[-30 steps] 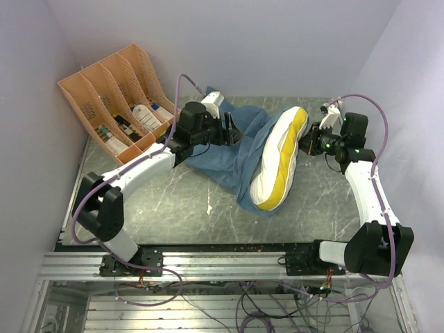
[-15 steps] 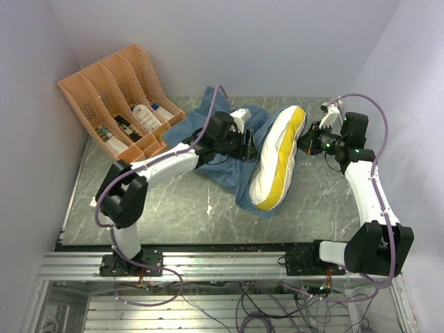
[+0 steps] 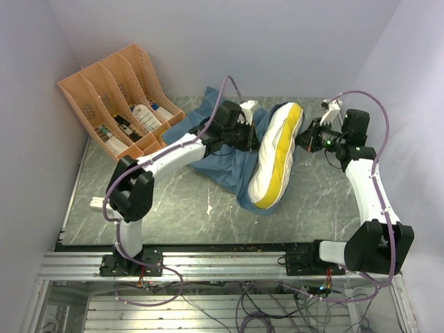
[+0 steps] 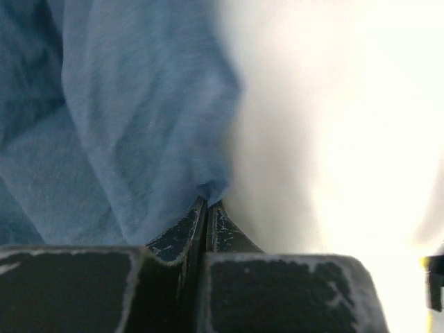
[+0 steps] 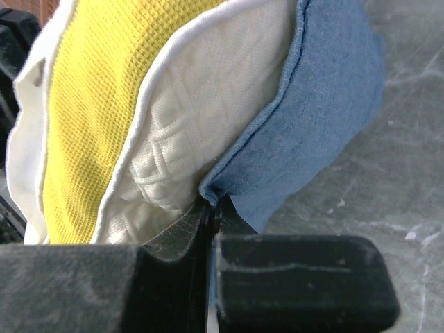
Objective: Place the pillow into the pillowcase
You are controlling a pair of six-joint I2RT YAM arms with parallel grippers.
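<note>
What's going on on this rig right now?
Both arms are working the pillow into the blue pillowcase. The left fingers are shut on a fold of pillowcase cloth beside the pillow's white face. The right fingers are shut on the pillowcase hem on the pillow's other side. The pillow stands on edge on the table, yellow band up, resting on the case, mostly uncovered.

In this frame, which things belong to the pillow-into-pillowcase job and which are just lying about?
Part of the job:
pillow
pillowcase
left gripper and right gripper, each pinching pillowcase fabric

Lying about:
orange file rack
small bottles in the rack
</note>
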